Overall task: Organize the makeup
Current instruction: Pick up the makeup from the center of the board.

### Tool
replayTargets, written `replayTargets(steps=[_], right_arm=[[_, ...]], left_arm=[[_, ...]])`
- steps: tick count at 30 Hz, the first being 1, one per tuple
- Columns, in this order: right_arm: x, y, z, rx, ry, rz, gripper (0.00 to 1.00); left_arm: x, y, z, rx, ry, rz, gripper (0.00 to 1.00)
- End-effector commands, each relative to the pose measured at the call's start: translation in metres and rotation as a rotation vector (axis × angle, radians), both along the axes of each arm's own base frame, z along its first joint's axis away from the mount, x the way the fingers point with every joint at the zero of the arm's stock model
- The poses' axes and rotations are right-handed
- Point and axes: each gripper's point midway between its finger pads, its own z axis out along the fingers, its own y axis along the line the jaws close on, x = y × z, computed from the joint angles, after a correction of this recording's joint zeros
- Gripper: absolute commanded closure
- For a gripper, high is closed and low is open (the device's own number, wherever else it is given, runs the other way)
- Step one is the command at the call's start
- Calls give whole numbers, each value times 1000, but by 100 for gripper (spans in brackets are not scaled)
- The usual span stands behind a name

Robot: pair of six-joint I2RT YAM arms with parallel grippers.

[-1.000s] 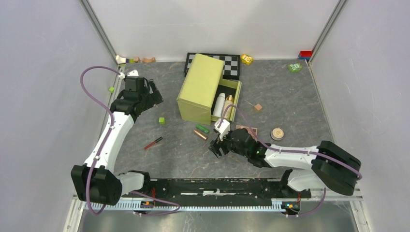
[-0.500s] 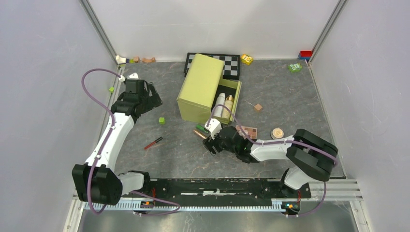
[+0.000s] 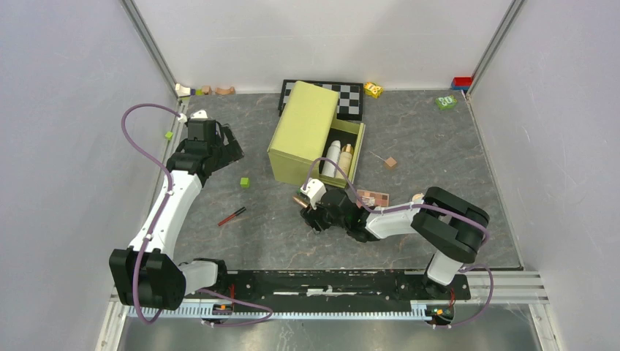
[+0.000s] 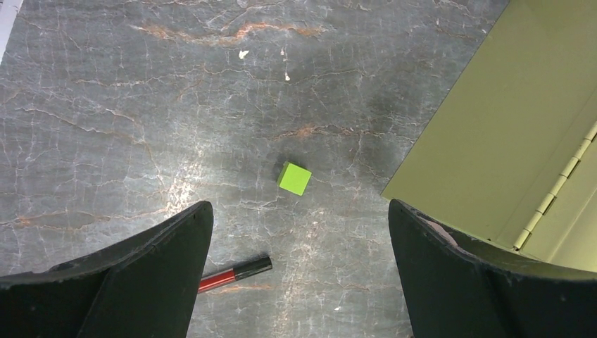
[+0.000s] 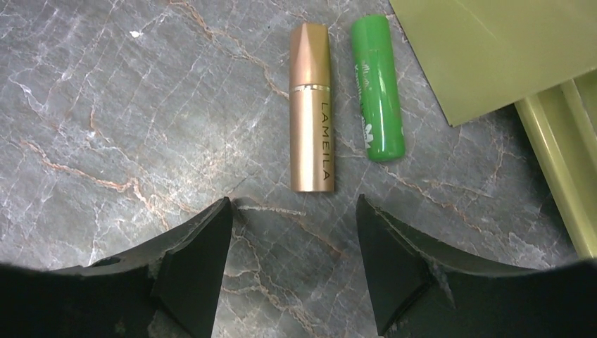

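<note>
A bronze tube (image 5: pixel 310 109) and a green tube (image 5: pixel 378 88) lie side by side on the floor, just beyond my open, empty right gripper (image 5: pixel 294 232). From above, that gripper (image 3: pixel 311 212) is at the front of the olive box (image 3: pixel 301 131), next to the bronze tube (image 3: pixel 299 199). A white bottle (image 3: pixel 330 157) and a beige gold-capped bottle (image 3: pixel 345 157) lie inside the box. The eyeshadow palette (image 3: pixel 373 197) lies by the right arm. The red pencil (image 3: pixel 232 216) (image 4: pixel 236 273) lies left of centre. My left gripper (image 3: pixel 227 146) (image 4: pixel 299 239) is open and empty, above the floor.
A small green cube (image 4: pixel 294 178) (image 3: pixel 244 182) lies between the left fingers' view and the box lid (image 4: pixel 514 134). A chequered board (image 3: pixel 351 99) lies behind the box. Small toys sit along the back wall, a wooden cube (image 3: pixel 391 162) right of the box.
My right gripper has moved down and left, from beside the palette to right in front of the bronze and green tubes. The left arm has barely shifted.
</note>
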Motion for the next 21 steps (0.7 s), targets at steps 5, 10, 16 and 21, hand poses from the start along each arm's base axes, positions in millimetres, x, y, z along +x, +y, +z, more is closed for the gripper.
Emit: replayTargets(steps=[5,10,16,21], right_arm=[[4,22,3,33,15,28,33],[7,27,-1,28,18,25,34],[12,31,-4,12,13,21,35],[17,37,-4,5,7,22,42]], left_arm=[[6,3,13,15,-55,-20,0],[6,2,12,13,-54,-24,0],[6,3,12,16,-53,-22,1],[6,4,12,14,-53,-22,1]])
